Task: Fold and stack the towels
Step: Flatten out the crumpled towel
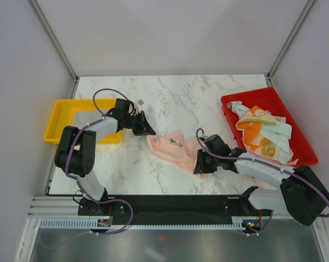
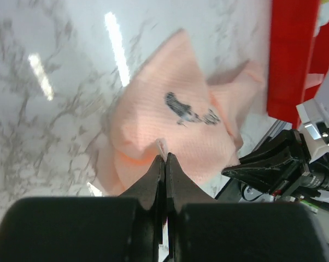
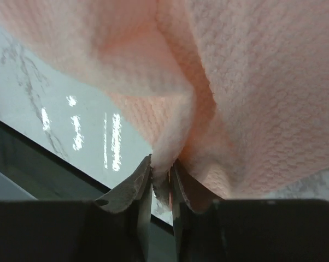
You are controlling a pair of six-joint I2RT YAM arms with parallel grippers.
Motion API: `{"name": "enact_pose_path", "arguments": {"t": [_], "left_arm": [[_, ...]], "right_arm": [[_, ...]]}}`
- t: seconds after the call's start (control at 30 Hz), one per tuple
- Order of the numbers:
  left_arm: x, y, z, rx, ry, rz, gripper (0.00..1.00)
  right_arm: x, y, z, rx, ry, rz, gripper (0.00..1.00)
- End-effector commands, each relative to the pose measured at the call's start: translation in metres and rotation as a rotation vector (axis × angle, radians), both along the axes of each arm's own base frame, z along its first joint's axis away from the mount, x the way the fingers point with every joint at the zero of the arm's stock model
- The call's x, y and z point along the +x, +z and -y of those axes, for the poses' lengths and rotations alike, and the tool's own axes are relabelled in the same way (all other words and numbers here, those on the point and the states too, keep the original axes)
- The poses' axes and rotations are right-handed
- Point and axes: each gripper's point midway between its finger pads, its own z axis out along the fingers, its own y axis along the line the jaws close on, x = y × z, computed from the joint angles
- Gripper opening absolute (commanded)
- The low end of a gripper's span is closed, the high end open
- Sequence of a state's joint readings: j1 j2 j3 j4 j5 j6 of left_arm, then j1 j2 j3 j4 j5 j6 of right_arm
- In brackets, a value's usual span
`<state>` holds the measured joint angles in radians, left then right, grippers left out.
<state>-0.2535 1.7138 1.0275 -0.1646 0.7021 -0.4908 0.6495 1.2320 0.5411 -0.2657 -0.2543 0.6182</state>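
A pale pink towel (image 1: 174,146) with a small dark print lies stretched across the middle of the marble table. My left gripper (image 1: 148,131) is shut on its far left corner; the left wrist view shows that thin corner (image 2: 162,146) pinched between the jaws. My right gripper (image 1: 200,164) is opening at its near right edge, and the right wrist view shows pink cloth (image 3: 170,158) bunched between the fingers. Several other towels, orange printed, mint green and grey-white (image 1: 263,131), lie heaped in the red tray.
A red tray (image 1: 238,100) stands at the right of the table. A yellow bin (image 1: 63,112) stands at the left edge, behind my left arm. The table's near edge meets a black rail by the arm bases.
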Motion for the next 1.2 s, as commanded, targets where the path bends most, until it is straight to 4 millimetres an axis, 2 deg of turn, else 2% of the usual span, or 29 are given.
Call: {"name": "enact_pose_path", "arguments": {"t": [0.0,0.07,0.1,0.17,0.2,0.27,0.33,0.37,0.4,0.43,0.47,0.5,0.57,0.6,0.7,0.83,1.07,1.17], "left_arm": [[-0.004,-0.012,-0.006,0.033,0.055,-0.054,0.02],[-0.006,-0.015,-0.010,0.056,0.071,-0.052,0.02],[-0.008,-0.015,-0.012,0.064,0.081,-0.053,0.02],[-0.010,-0.018,-0.015,0.082,0.094,-0.054,0.02],[-0.013,-0.022,-0.016,0.090,0.097,-0.061,0.02],[-0.016,-0.025,-0.016,0.105,0.104,-0.062,0.02],[-0.020,-0.028,-0.015,0.114,0.104,-0.072,0.04],[-0.021,-0.029,-0.015,0.119,0.107,-0.072,0.07],[-0.023,-0.030,-0.015,0.121,0.107,-0.075,0.09],[-0.024,-0.030,-0.014,0.128,0.106,-0.074,0.09],[-0.025,-0.031,-0.014,0.131,0.109,-0.077,0.09],[-0.027,-0.031,-0.014,0.133,0.108,-0.076,0.09],[-0.027,-0.032,-0.013,0.142,0.108,-0.071,0.08],[-0.027,-0.031,-0.013,0.141,0.109,-0.071,0.08],[-0.027,-0.029,-0.013,0.143,0.111,-0.067,0.08],[-0.026,-0.027,-0.013,0.145,0.114,-0.061,0.08],[-0.025,-0.028,-0.015,0.152,0.121,-0.064,0.08],[-0.025,-0.028,-0.014,0.154,0.123,-0.063,0.08]], "right_arm": [[0.000,0.023,-0.001,0.037,-0.023,0.043,0.28],[0.005,0.039,-0.002,0.039,-0.020,0.075,0.40],[0.015,0.060,-0.006,0.050,-0.012,0.122,0.49],[0.029,0.082,-0.013,0.058,0.004,0.184,0.55],[0.047,0.098,-0.020,0.062,-0.003,0.223,0.57],[0.068,0.105,-0.028,0.050,0.035,0.273,0.57],[0.099,0.099,-0.039,0.028,0.054,0.279,0.57],[0.116,0.107,-0.046,0.030,0.050,0.299,0.56],[0.129,0.084,-0.045,-0.013,0.044,0.251,0.56],[0.139,0.076,-0.044,-0.038,0.036,0.248,0.56],[0.153,0.077,-0.046,-0.045,0.022,0.255,0.55],[0.163,0.056,-0.041,-0.083,0.006,0.217,0.54],[0.176,0.045,-0.042,-0.107,0.006,0.208,0.54],[0.179,0.028,-0.042,-0.131,0.013,0.180,0.54],[0.186,0.011,-0.044,-0.161,0.037,0.171,0.54],[0.189,0.004,-0.048,-0.151,0.047,0.177,0.55],[0.193,-0.021,-0.043,-0.235,0.039,0.205,0.53],[0.191,-0.023,-0.050,-0.251,0.059,0.241,0.52]]}}
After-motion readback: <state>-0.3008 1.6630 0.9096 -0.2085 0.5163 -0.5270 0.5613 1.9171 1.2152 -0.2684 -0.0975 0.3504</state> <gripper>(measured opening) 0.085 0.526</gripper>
